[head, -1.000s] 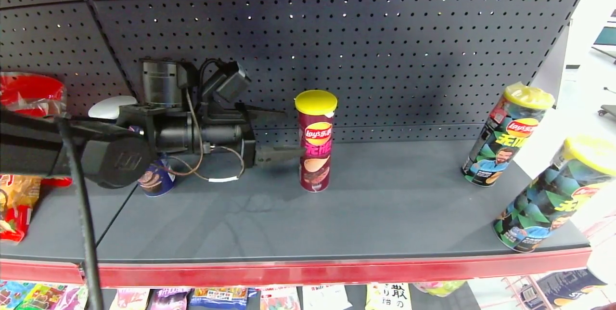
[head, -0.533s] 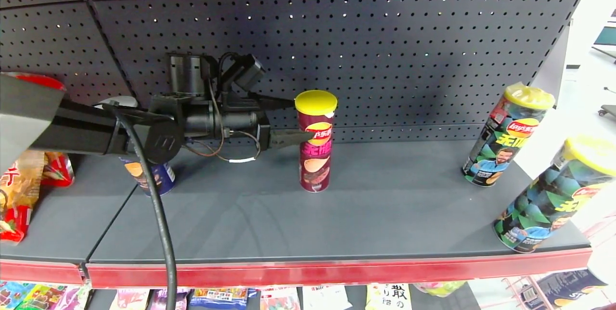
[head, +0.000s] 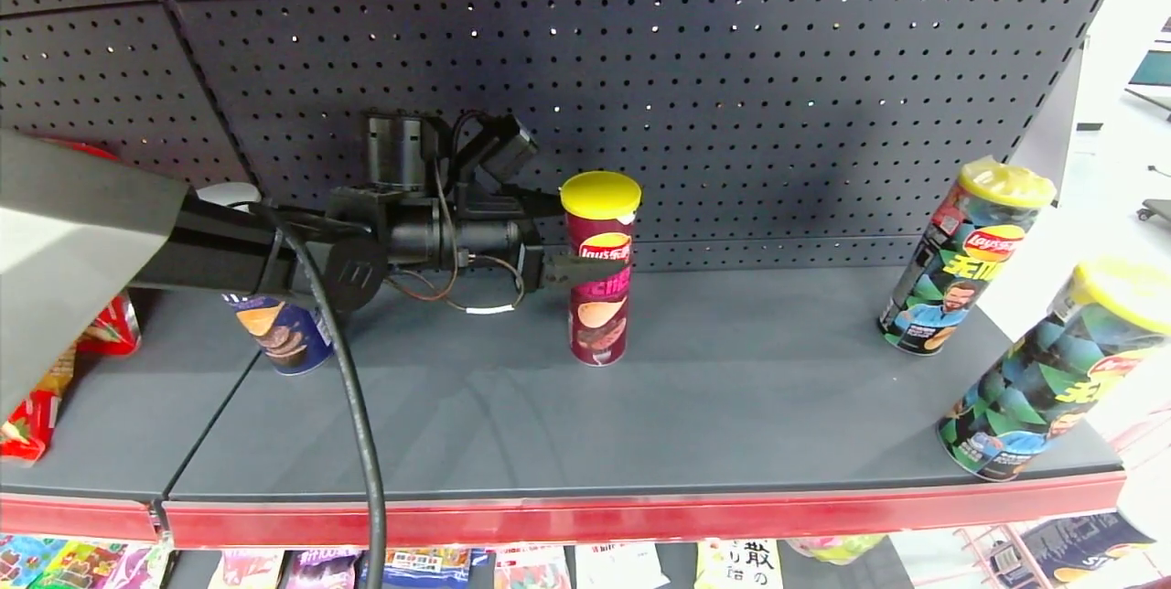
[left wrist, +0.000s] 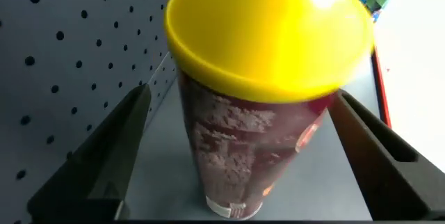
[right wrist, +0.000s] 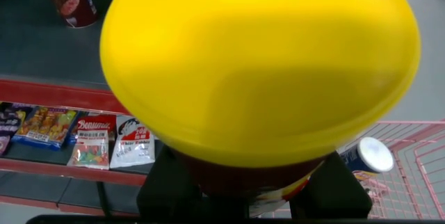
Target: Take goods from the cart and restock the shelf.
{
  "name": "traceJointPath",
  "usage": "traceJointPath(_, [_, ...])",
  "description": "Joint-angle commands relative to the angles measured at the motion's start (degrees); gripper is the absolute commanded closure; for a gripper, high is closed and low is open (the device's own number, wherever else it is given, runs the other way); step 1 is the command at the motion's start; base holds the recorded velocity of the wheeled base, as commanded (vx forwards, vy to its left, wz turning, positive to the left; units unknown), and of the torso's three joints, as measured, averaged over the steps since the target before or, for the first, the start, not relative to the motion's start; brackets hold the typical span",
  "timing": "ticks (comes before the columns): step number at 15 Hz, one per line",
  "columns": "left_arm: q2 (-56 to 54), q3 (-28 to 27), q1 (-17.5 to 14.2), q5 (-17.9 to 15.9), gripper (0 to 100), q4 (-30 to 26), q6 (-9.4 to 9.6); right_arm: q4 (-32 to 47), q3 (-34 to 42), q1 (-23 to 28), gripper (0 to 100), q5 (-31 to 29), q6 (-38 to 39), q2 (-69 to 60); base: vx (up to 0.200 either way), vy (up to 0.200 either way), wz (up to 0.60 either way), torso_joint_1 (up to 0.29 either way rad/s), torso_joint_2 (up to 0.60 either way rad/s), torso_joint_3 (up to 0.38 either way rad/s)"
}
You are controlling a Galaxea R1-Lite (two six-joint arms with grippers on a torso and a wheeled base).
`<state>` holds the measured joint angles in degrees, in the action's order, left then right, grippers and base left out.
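A: Left gripper (left wrist: 240,102) gapes, a finger each side of the red can (head: 599,315) upright on the shelf (head: 732,388); gaps showing.

B: Centre first; I'd close below the lid (left wrist: 268,29), softly, lest it tip; right gripper (right wrist: 250,182) clasps a second can (right wrist: 257,64).

Left gripper (head: 577,236) farther forward, astride maroon can (head: 599,326).

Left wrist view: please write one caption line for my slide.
Open left gripper straddles an upright maroon chip can with yellow lid on the grey shelf.
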<state>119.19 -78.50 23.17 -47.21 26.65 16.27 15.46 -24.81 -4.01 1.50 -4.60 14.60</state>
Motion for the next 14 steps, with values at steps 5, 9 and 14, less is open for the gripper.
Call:
traceJointPath(5, [1.8,-5.2,1.3,0.0,100,-4.0,-1.86,0.1,0.0,0.0,100,0.0,0.2,0.0,0.000,0.000,0.00,0.000,0.00,0.000])
traceJointPath(9, [1.8,-5.1,2.0,-0.2,100,-4.1,-2.04,0.1,0.0,0.1,100,-0.1,0.6,0.0,0.000,0.000,0.00,0.000,0.00,0.000])
traceJointPath(14, [-5.7,2.0,2.7,-0.8,100,-4.1,-3.62,-0.2,-0.3,0.1,100,0.0,0.6,0.0,0.000,0.000,0.00,0.000,0.00,0.000])
